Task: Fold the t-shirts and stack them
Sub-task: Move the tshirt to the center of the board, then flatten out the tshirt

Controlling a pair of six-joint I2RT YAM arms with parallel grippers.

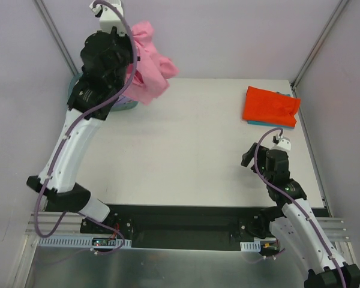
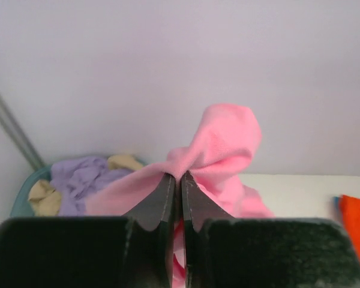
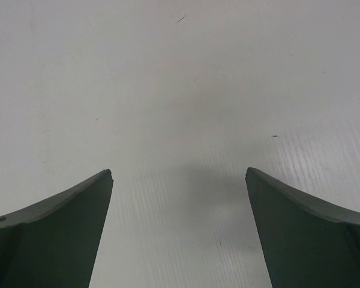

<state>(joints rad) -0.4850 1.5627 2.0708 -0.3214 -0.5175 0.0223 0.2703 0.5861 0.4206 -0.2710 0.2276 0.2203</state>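
My left gripper [image 1: 134, 60] is raised high at the back left, shut on the light pink t-shirt [image 1: 150, 66], which hangs bunched in the air. In the left wrist view the shut gripper [image 2: 180, 176] pinches the pink t-shirt [image 2: 222, 144]. The orange-red t-shirt [image 1: 270, 105] lies folded at the back right on top of the teal-blue t-shirt [image 1: 288, 123], of which only an edge shows. My right gripper [image 1: 252, 157] is open and empty, low over bare table, in front of that stack. In the right wrist view the gripper [image 3: 179, 174] holds nothing.
A round teal basket [image 1: 75, 87] stands at the back left under my left arm; the left wrist view shows the basket [image 2: 24, 193] holding lilac and tan cloths [image 2: 78, 177]. The white table [image 1: 186, 156] ends at side walls left and right.
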